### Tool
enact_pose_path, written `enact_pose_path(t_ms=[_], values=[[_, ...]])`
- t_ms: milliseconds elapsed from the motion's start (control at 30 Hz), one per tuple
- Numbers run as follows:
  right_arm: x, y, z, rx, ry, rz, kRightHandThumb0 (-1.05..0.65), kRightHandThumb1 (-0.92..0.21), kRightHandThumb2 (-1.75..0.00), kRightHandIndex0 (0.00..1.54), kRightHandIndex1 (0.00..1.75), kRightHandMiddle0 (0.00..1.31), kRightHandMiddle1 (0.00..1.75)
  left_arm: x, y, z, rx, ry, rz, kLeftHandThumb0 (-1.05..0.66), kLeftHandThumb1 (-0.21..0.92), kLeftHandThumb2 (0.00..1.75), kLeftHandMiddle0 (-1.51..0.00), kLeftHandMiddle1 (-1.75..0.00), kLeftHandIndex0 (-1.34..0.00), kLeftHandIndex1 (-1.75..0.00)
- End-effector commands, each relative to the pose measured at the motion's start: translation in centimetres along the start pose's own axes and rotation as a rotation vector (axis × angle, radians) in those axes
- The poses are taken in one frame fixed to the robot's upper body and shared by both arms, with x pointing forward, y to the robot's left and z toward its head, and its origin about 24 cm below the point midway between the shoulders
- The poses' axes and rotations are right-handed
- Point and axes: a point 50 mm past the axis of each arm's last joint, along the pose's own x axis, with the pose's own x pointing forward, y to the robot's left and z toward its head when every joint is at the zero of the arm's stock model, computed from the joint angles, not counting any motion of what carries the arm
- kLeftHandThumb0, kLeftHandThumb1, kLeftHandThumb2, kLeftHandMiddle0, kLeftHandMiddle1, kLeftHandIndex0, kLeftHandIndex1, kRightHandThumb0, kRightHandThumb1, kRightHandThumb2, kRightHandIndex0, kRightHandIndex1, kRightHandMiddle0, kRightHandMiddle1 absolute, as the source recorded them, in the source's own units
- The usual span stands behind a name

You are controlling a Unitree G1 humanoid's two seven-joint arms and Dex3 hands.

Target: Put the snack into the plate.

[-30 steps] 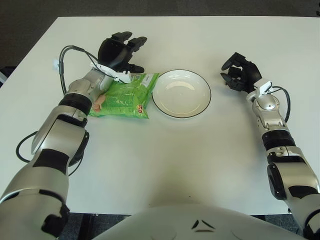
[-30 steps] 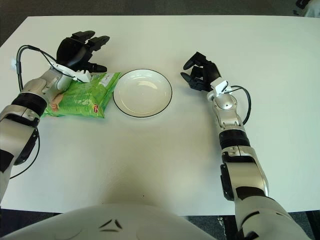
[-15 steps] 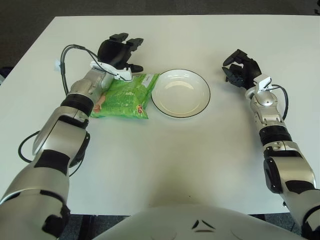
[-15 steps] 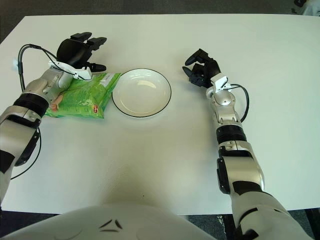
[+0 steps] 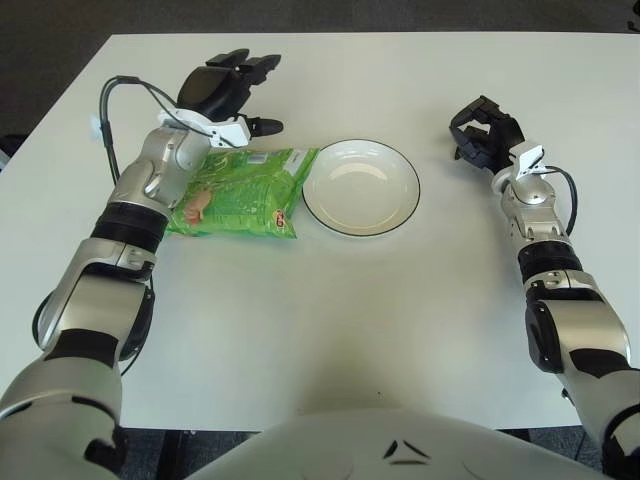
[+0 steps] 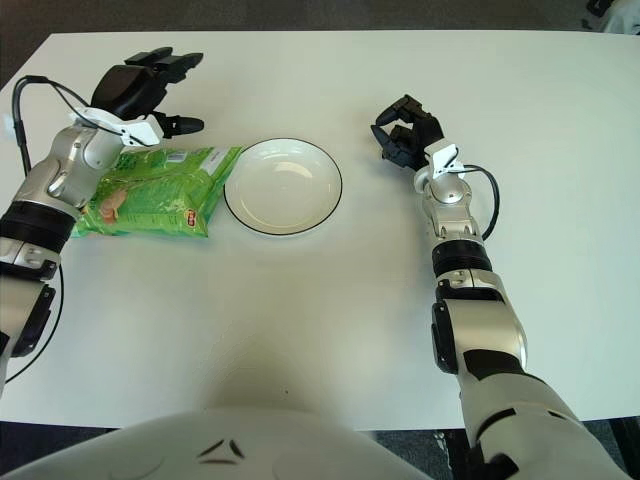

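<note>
A green snack bag (image 5: 240, 192) lies flat on the white table, its right end almost touching the rim of an empty white plate (image 5: 361, 186) with a dark edge. My left hand (image 5: 228, 89) hovers above and behind the bag's far left end with its fingers spread, holding nothing. Away to the right of the plate shows my right hand (image 5: 482, 128), fingers curled with nothing in them.
The white table (image 5: 350, 320) runs wide in front of the plate and bag. A grey cable (image 5: 125, 82) loops off my left wrist near the table's left side. Dark floor lies beyond the far edge.
My left hand has lifted up and back to the left, off the snack bag, which stays in place. The right hand has drifted slightly farther back and right.
</note>
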Motion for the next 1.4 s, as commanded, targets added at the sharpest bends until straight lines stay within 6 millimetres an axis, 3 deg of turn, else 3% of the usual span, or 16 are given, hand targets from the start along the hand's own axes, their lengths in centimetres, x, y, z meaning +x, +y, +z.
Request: enact_pose_path(t_ms=[0,233,500,667,1033,1367], values=[[-2.3,0.9,-4.7,-0.017,0.212,0.04,-0.36,-0.84,-0.52,0.74,1.67,0.37,1.62,0.0,0.5,-0.2,-0.014,0.024,0.115,-0.93,0.92,0.42,-0.33,-0.02,-0.43,-0.06],[-2.3,1.0,-4.8,-0.017,0.223,0.044,-0.37,-0.83,-0.53,0.74,1.68,0.37,1.63,0.5,2.2,0.3,-0.047,0.036,0.137,-0.9,0.92,0.39,-0.39,-0.03,-0.48,-0.08],[-2.2,0.9,-4.7,-0.021,0.23,0.048,-0.37,-0.79,-0.61,0.73,1.69,0.36,1.66,0.6,5.2,-0.4,-0.162,0.009,-0.012,-0.82,0.92,0.32,-0.41,-0.02,-0.47,-0.07],[-2.2,1.0,-4.7,-0.028,0.235,0.052,-0.37,-0.79,-0.62,0.72,1.7,0.36,1.66,0.1,6.0,-0.2,-0.184,0.0,-0.089,-0.79,0.92,0.3,-0.41,-0.01,-0.46,-0.06],[-2.0,0.9,-4.8,-0.043,0.252,0.055,-0.37,-0.78,-0.63,0.72,1.69,0.36,1.66,-2.5,4.9,-1.0,-0.169,-0.002,-0.297,-0.73,0.92,0.25,-0.38,0.0,-0.46,-0.06],[-1.9,0.7,-4.8,-0.053,0.268,0.054,-0.37,-0.78,-0.64,0.71,1.69,0.36,1.67,-2.8,4.4,-0.4,-0.176,-0.216,-0.446,-0.74,0.92,0.29,-0.47,-0.03,-0.49,-0.06]])
